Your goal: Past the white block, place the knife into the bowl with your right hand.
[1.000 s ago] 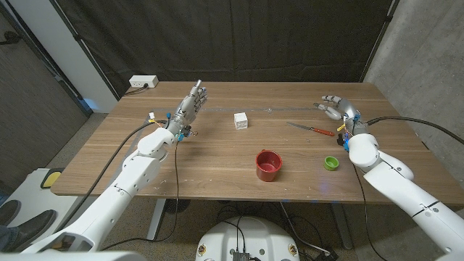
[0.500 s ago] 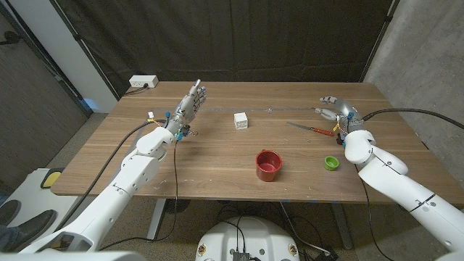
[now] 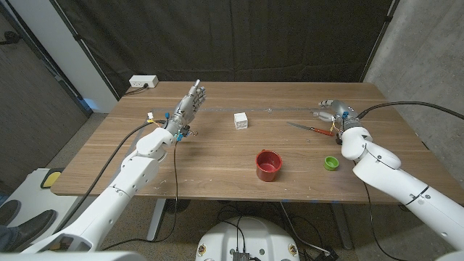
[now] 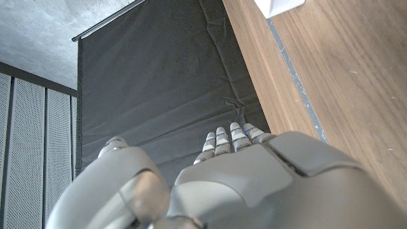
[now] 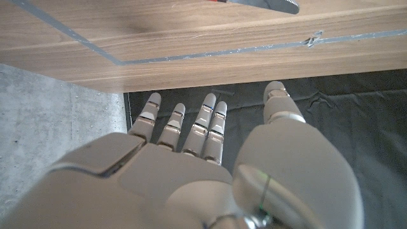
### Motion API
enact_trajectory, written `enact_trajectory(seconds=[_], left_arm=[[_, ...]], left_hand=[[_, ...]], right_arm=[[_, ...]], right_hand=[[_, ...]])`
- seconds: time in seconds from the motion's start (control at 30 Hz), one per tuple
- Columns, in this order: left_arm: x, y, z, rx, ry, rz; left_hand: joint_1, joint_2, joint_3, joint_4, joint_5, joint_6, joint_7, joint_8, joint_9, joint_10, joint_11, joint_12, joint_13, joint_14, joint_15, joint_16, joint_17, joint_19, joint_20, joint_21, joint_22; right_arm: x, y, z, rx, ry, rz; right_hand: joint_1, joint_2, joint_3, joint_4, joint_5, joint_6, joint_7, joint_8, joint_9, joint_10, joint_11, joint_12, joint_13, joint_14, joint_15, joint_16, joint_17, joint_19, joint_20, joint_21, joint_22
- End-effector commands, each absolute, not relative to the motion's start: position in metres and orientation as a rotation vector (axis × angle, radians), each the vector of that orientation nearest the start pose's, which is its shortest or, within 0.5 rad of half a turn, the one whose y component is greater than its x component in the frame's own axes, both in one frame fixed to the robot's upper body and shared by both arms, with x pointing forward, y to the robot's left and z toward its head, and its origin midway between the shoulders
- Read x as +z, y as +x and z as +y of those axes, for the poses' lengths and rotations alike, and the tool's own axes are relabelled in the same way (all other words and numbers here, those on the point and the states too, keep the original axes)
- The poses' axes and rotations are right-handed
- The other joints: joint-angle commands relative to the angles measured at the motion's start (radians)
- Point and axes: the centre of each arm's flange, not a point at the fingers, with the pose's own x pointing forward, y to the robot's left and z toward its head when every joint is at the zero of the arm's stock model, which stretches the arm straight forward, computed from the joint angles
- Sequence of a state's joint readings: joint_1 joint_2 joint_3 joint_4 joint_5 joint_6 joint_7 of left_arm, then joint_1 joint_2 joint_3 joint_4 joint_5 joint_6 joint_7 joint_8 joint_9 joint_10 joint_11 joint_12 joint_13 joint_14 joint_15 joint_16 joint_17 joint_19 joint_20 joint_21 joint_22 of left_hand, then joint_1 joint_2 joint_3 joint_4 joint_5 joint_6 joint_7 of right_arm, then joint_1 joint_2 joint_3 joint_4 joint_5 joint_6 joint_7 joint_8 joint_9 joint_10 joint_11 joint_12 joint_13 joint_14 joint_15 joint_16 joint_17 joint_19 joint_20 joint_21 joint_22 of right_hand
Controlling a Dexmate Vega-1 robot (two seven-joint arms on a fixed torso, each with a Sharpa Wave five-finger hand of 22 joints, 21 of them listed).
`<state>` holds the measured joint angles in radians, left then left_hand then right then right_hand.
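Knife (image 3: 310, 129): head view — red-handled, lying on the counter (image 3: 217, 159) toward its right far side, blade pointing toward the middle, handle just beside the right hand (image 3: 332, 110); not yet gripped.
Right hand: head view — empty, fingers apart and reaching over the counter just behind the knife's handle end; contact with the handle not evident.
Change: head view — across the last second, right hand lowered and turned near the knife handle; knife, bowl and block unmoved. Reads as an approach to the grasp, pickup still ahead.
Red bowl (image 3: 268, 164): head view — near the front middle, well apart from the knife.
White block (image 3: 241, 120): head view — behind the bowl, left of the knife's blade tip; small green cap (image 3: 331, 162) near the front right, beside the right forearm.
Left hand (image 3: 190, 104): head view — empty, fingers straight and apart, raised on the left far side, well apart from everything.
Open room: head view — bare wood between knife and bowl; right counter edge close behind the right arm.
Left wrist view: palm side of the left hand (image 4: 241, 184), fingers extended, nothing held; corner of the white block (image 4: 277, 6) at the picture's edge.
Right wrist view: palm side of the right hand (image 5: 191, 172), fingers spread and empty, over the counter; piece of the knife (image 5: 264, 4) on the wood beyond.
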<state>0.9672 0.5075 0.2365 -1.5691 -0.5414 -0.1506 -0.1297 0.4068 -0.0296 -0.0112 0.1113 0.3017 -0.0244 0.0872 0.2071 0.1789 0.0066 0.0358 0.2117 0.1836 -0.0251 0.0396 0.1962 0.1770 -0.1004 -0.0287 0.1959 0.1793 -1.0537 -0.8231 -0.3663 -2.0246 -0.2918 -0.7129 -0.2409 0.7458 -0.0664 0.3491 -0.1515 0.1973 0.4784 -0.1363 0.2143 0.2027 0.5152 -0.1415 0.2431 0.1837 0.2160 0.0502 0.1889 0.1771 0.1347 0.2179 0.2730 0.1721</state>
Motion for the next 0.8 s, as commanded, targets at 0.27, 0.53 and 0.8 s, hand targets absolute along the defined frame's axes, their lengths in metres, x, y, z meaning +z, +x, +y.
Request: enact_trajectory(seconds=[0.27, 0.53, 0.8], left_arm=[[-0.008, 0.598, 0.27, -0.321, 0.051, -0.641], [-0.013, 0.596, 0.271, -0.322, 0.045, -0.634], [-0.015, 0.593, 0.271, -0.32, 0.047, -0.633]], left_hand=[[0.007, 0.009, -0.004, 0.0, -0.003, 0.008, 0.0, 0.0, 0.004, 0.008, 0.003, 0.001, 0.002, 0.009, -0.003, -0.003, 0.003, -0.003, -0.011, 0.001, 0.001], [0.009, 0.01, -0.005, 0.0, -0.003, 0.011, -0.001, -0.001, 0.004, 0.008, 0.0, 0.0, 0.002, 0.008, -0.003, -0.004, 0.003, -0.005, -0.009, 0.001, 0.001], [0.01, 0.012, -0.006, 0.0, -0.004, 0.012, -0.002, -0.002, 0.004, 0.008, -0.001, -0.001, 0.002, 0.008, -0.004, -0.005, 0.003, -0.006, -0.007, 0.001, 0.001]], right_arm=[[-0.013, 0.562, -0.308, -0.386, -1.216, -0.187], [-0.015, 0.567, -0.306, -0.363, -1.244, -0.159], [-0.016, 0.574, -0.299, -0.342, -1.308, -0.116]], right_hand=[[0.02, -0.002, 0.001, 0.0, 0.003, 0.017, -0.006, 0.003, 0.001, 0.016, -0.014, -0.002, 0.004, 0.007, -0.01, -0.001, -0.001, -0.01, 0.0, -0.014, 0.003], [0.027, 0.0, 0.003, -0.002, 0.003, 0.022, -0.01, 0.003, 0.002, 0.025, -0.017, 0.0, 0.004, 0.02, -0.016, 0.003, -0.002, -0.009, -0.001, -0.019, 0.004], [0.036, 0.003, 0.006, -0.003, 0.003, 0.032, -0.01, 0.006, 0.002, 0.038, -0.016, 0.004, 0.004, 0.031, -0.018, 0.004, -0.002, -0.001, -0.002, -0.023, 0.004]])
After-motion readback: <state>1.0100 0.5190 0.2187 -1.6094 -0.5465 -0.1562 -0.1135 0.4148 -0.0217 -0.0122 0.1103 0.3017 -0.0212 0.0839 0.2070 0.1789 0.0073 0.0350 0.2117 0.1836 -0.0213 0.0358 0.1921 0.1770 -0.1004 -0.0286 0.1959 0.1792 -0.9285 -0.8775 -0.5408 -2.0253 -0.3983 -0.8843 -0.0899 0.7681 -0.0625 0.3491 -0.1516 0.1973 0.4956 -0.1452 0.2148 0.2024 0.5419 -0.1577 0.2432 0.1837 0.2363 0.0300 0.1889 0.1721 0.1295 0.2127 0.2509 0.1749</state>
